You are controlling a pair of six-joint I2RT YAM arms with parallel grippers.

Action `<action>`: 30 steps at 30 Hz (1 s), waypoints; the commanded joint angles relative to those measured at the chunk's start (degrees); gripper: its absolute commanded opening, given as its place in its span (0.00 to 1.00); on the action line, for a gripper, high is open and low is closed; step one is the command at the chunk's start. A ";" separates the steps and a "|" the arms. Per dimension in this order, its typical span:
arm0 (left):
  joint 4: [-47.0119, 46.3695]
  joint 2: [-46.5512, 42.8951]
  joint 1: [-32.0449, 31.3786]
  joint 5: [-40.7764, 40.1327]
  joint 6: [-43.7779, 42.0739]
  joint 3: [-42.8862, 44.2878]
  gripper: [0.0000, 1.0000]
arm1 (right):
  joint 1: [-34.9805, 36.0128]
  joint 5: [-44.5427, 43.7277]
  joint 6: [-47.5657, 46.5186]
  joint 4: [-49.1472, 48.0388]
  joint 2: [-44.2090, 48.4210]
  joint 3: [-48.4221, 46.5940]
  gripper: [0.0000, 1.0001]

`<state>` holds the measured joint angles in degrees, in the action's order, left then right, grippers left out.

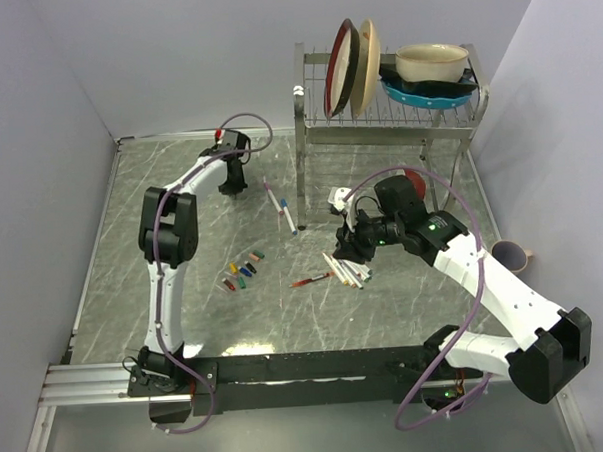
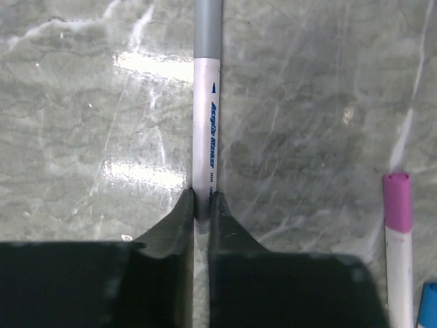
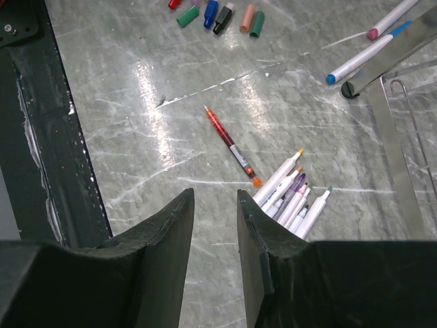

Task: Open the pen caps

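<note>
**A:** Start at the left. What is the left hand (image 2: pixel 203 201) doing?

**B:** It is clenched on a white pen (image 2: pixel 205 130), fingers pinching the barrel from both sides. The pen's grey cap (image 2: pixel 207 27) sits on the far end. I can't tell whether the pen is lifted off the tabletop (image 1: pixel 316 325).

**A:** And the other caps?

**B:** The loose caps (image 1: pixel 243 274) lie in a small cluster nearer the arm bases, red, green, blue and orange among them. Just right of the left hand lie two capped pens (image 1: pixel 281 207), one with a pink cap (image 2: pixel 397 199), the other with a blue cap (image 2: pixel 430 301).

**A:** Further right?

**B:** A red pen (image 3: pixel 231 145) lies alone. Beside its back end is a bundle of uncapped pens (image 3: pixel 290 195), side by side with tips bare.

**A:** The right hand (image 3: pixel 215 201)?

**B:** It is released, with the fingers apart and nothing between them. It hangs above the tabletop near that bundle. Behind it stands a dish rack (image 1: pixel 299 126), and a mug (image 1: pixel 513 255) sits at the far right.
</note>
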<state>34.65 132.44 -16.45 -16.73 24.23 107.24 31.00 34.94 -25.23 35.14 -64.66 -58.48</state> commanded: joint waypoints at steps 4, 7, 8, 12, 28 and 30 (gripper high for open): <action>-4.94 -8.15 0.27 8.38 -3.14 -9.14 0.01 | 0.29 0.92 -1.31 -1.74 -0.29 0.38 0.39; -11.43 -15.96 0.45 10.65 -1.12 -16.34 0.01 | 0.20 1.80 -1.75 -1.65 -0.11 0.47 0.39; -15.54 -18.42 0.54 11.28 -0.24 -21.32 0.01 | 0.28 2.76 -1.92 -1.56 0.15 0.64 0.39; -27.40 -34.92 0.80 15.75 6.16 -35.76 0.01 | 0.28 4.70 -2.37 -1.82 1.29 1.17 0.39; -70.76 -80.22 -15.87 27.65 25.34 -90.60 0.01 | 0.11 10.05 4.05 -13.60 7.54 7.67 0.42; -76.12 -82.51 -22.27 23.70 26.13 -92.99 0.01 | 0.11 14.53 6.59 -14.91 5.61 8.03 0.44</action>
<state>-25.82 54.11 -29.30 11.66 46.41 18.26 30.98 42.92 -22.87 25.52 -57.84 -51.68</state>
